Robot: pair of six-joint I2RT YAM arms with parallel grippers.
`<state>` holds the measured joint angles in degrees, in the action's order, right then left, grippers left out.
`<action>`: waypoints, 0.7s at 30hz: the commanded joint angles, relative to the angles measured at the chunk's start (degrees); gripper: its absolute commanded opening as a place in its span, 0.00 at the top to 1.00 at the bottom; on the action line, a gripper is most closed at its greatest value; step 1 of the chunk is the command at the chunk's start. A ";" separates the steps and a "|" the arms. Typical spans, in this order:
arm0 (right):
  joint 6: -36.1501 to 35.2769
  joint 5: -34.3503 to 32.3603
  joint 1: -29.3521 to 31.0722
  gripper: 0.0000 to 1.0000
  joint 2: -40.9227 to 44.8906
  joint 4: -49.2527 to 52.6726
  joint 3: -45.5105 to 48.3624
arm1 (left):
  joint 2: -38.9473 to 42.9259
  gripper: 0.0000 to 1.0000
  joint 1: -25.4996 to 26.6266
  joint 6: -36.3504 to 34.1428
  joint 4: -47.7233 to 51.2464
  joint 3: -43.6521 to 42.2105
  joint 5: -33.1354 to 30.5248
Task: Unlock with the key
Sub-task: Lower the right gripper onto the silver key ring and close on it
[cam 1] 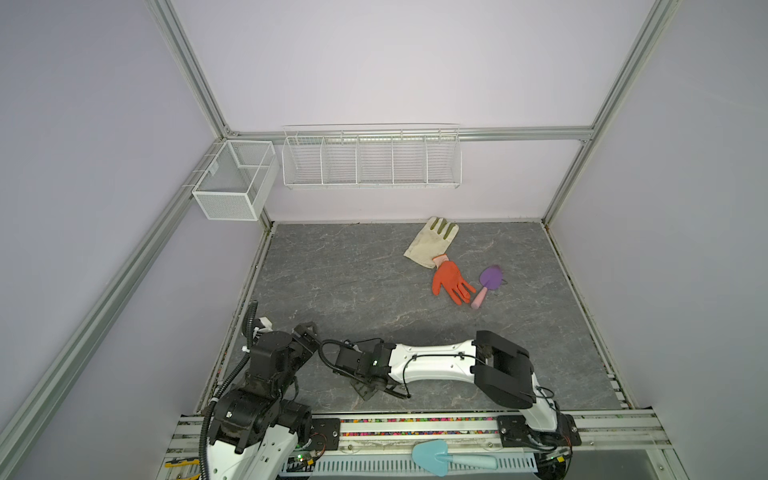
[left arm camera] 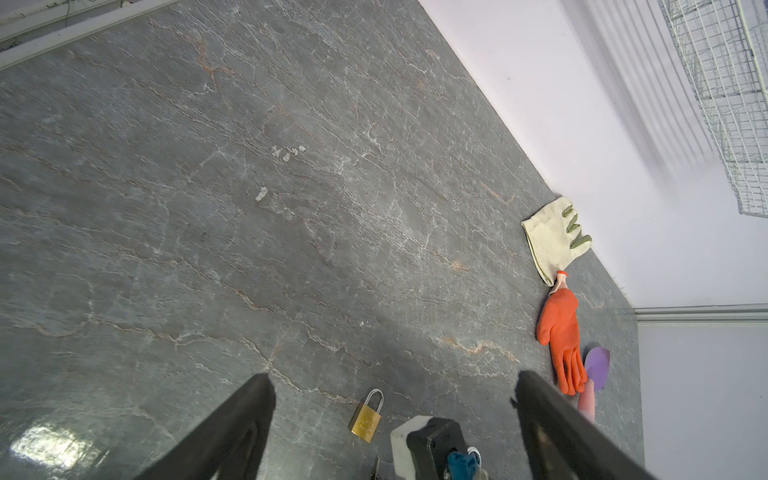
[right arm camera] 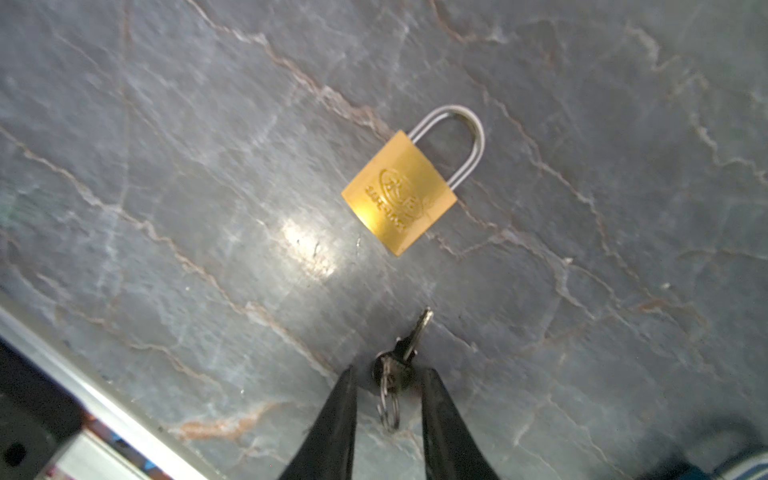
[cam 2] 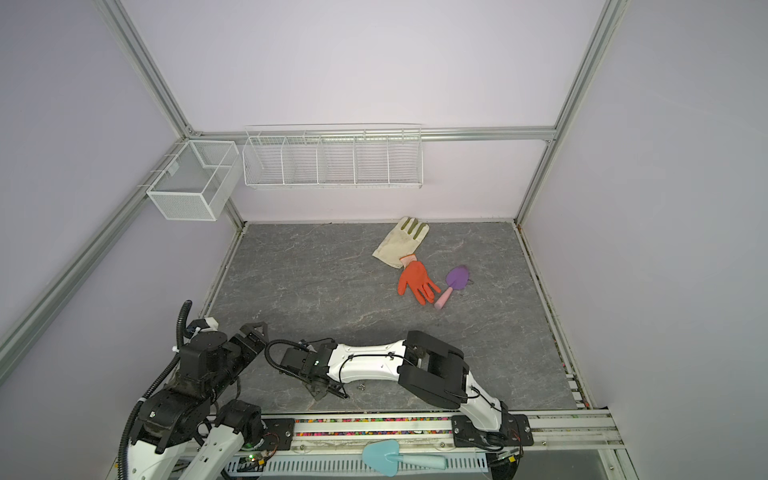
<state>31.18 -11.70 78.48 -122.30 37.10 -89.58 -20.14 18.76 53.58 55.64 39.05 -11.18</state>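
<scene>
Left tool [left arm camera: 392, 382] spread wide — right tool [right arm camera: 388, 370] jaws narrow.

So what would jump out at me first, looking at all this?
Probably the bright orange rubber glove on the grey marbled table, lying beside a cream fabric glove and a small purple plastic trowel near the back wall. Close up, the shiny brass padlock lies flat, with a small metal key between the right tool's open fingers.

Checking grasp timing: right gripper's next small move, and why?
Probably close the right gripper on the key: its head lies between the jaws with gaps on both sides, nothing gripped yet. The brass padlock lies flat beyond, shackle shut.
</scene>
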 commanded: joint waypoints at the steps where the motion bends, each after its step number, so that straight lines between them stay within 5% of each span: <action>1: -1.99 0.28 -0.24 0.70 -1.84 0.41 -1.26 | 0.73 0.09 0.12 0.47 2.85 1.72 -1.83; 21: -1.91 -1.29 -0.16 0.81 0.31 2.02 0.64 | 0.45 0.09 0.08 0.86 1.97 1.07 -1.15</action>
<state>29.52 -12.53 78.46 -122.89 37.39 -90.26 -20.14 18.76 53.58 55.66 39.11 -11.99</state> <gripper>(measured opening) 0.198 0.907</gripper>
